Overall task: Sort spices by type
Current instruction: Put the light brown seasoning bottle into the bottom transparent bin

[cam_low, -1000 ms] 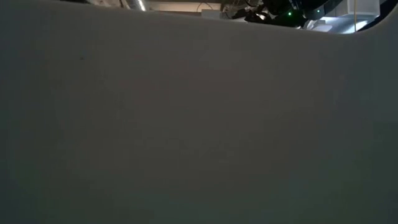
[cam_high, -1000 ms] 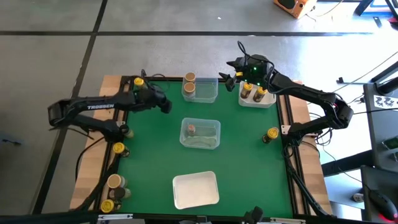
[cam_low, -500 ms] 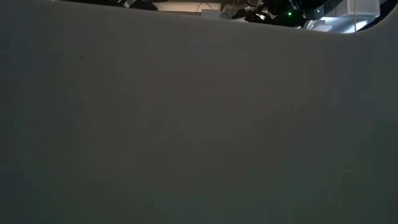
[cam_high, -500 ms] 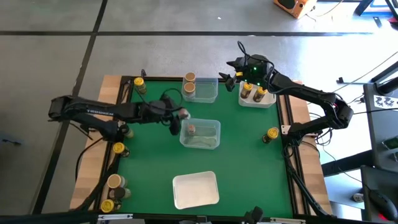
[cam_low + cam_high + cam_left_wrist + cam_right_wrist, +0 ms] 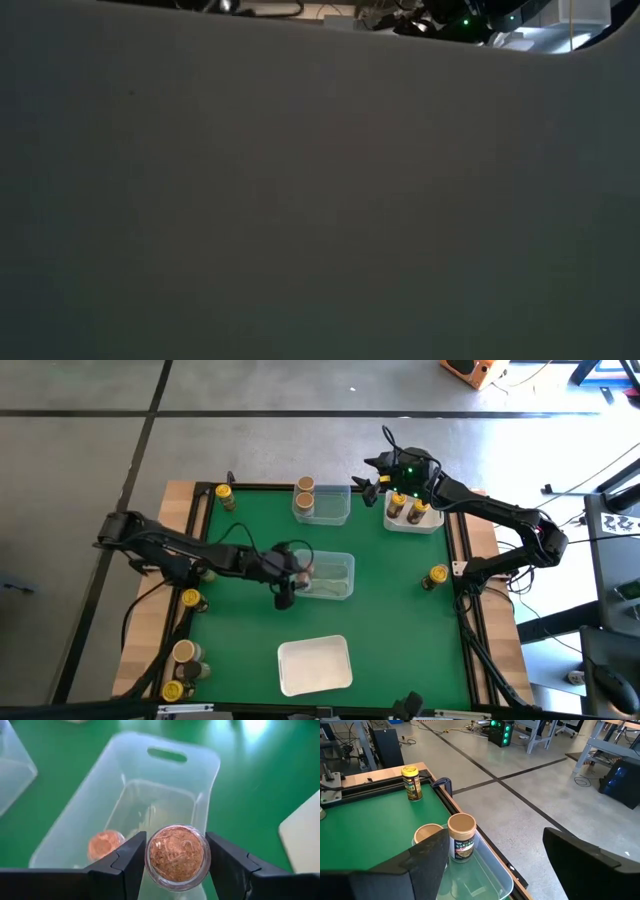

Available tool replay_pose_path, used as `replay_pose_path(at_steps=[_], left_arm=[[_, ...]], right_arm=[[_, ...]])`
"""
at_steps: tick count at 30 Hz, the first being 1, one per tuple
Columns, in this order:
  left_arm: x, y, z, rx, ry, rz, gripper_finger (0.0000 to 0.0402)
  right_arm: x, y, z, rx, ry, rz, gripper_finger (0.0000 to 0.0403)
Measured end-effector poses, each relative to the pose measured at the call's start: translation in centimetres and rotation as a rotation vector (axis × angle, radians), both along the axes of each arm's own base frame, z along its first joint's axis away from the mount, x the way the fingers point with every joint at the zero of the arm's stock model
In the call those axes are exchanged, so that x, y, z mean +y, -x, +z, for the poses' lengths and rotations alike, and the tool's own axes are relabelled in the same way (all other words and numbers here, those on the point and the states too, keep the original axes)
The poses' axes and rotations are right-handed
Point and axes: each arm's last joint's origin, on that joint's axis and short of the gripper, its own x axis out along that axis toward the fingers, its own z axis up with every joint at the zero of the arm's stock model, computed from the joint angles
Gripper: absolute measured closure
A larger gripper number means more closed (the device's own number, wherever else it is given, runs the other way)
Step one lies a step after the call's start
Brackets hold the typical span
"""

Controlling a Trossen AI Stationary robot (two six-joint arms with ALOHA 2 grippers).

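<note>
My left gripper hangs over the left end of the middle clear tray and is shut on a small jar of red-brown spice. A like jar stands on its base inside that tray. My right gripper waits open at the far edge, between the far clear tray and the white tray. In the right wrist view two tan-topped jars stand in the far clear tray. The low view is blocked by a grey surface. My left gripper pinches the red-brown jar between its two fingers, one on each side of the jar's round wall. The fingers come in at a slant from the left. The jar is upright and lifted clear, over the tray's left end.
Yellow-topped jars stand at the far left corner, the left edge and the right edge. More jars cluster at the near left corner. Two jars sit in the white tray. Another white tray lies near the front edge.
My left gripper has travelled from the far left of the mat toward the right and the near edge, carrying the jar, and has reached the left end of the middle tray. The right arm has kept still.
</note>
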Motion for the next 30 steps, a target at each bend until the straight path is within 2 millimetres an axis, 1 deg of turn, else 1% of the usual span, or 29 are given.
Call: replay_pose_path(at_steps=[3,6,10,15,23,25,30], left_arm=[[0.0,-0.4,-1.2,0.044,-0.007,0.003,0.0219],[0.3,-0.7,-2.4,0.087,-0.023,0.025,0.0219],[0.9,-1.1,-3.4,0.118,-0.034,0.046,0.0219],[0.9,-1.4,-3.8,0.126,-0.043,0.051,0.0219],[0.9,-1.3,-3.8,0.128,-0.038,0.050,0.0215],[0.9,-1.3,-3.8,0.130,-0.037,0.048,0.0205],[0.8,-1.2,-3.8,0.136,-0.040,0.028,0.0164]], right_arm=[[0.0,0.0,0.0,0.000,0.000,0.000,0.0084],[0.0,0.0,0.0,0.000,0.000,0.000,0.0084],[0.0,0.0,0.0,-0.001,0.000,0.000,0.0084],[0.0,0.0,0.0,-0.001,0.001,0.000,0.0084],[0.0,0.0,0.0,-0.001,0.001,0.000,0.0084],[0.0,0.0,0.0,-0.001,0.001,0.000,0.0084],[0.0,0.0,0.0,-0.001,0.001,0.000,0.0084]])
